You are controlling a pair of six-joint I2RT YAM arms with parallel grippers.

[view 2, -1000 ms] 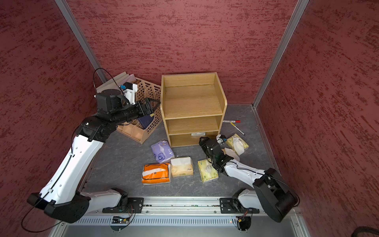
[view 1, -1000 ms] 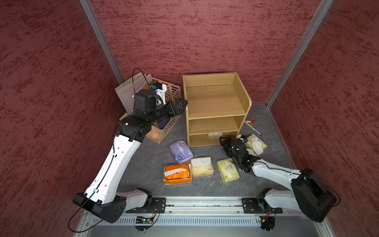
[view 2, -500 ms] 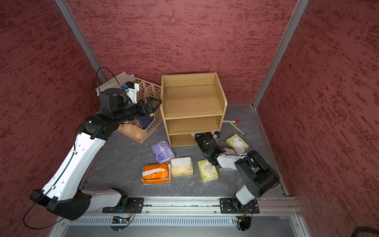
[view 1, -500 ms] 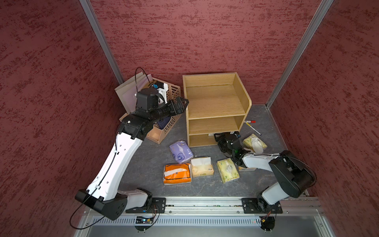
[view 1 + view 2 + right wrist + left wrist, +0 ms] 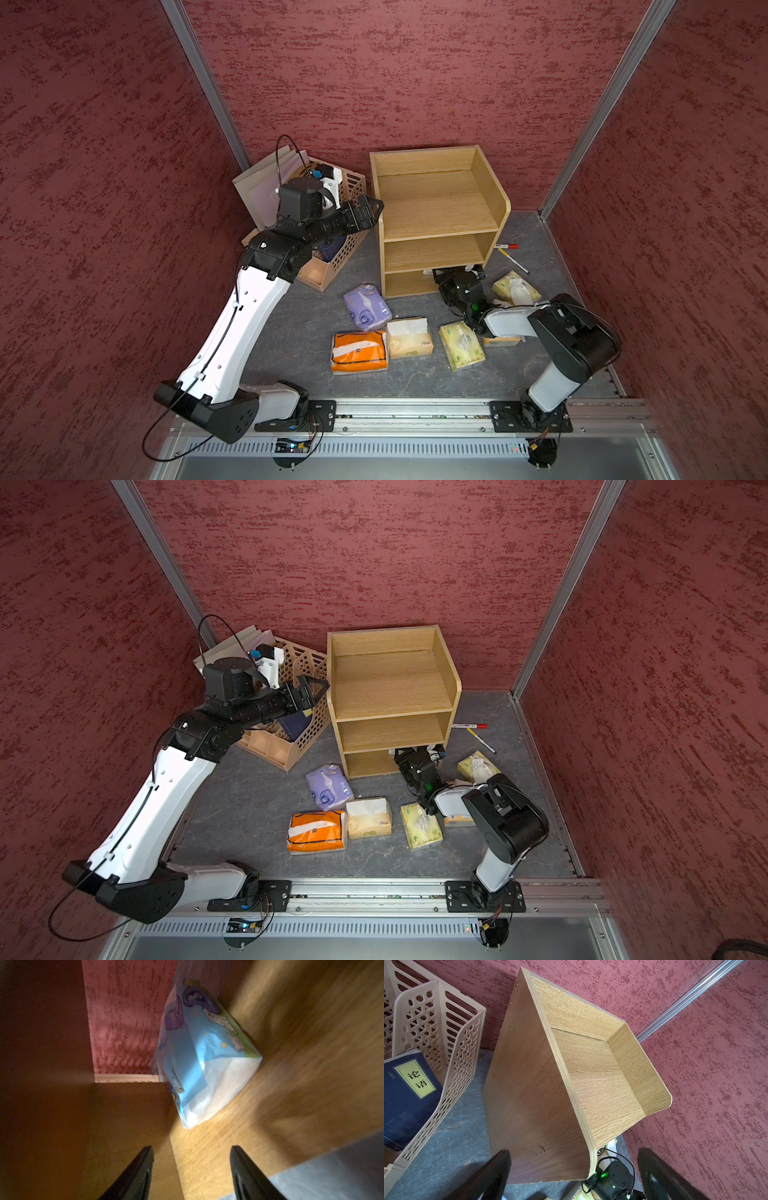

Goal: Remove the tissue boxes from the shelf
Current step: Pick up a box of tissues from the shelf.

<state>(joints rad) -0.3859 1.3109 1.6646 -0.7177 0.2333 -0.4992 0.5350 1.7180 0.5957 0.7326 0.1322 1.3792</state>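
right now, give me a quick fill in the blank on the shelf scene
1. The blue pack sits in the shelf's ___ tier.
2. The right fingers stand ___, short of that pack.
3. The white marker by the shelf has a ___ cap.
4. In the holder lies a dark blue ___.
Missing words: bottom; open; red; book

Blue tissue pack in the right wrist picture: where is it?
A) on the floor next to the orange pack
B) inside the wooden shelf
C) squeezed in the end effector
B: the blue tissue pack sits inside the shelf, ahead of the open right end effector, untouched.
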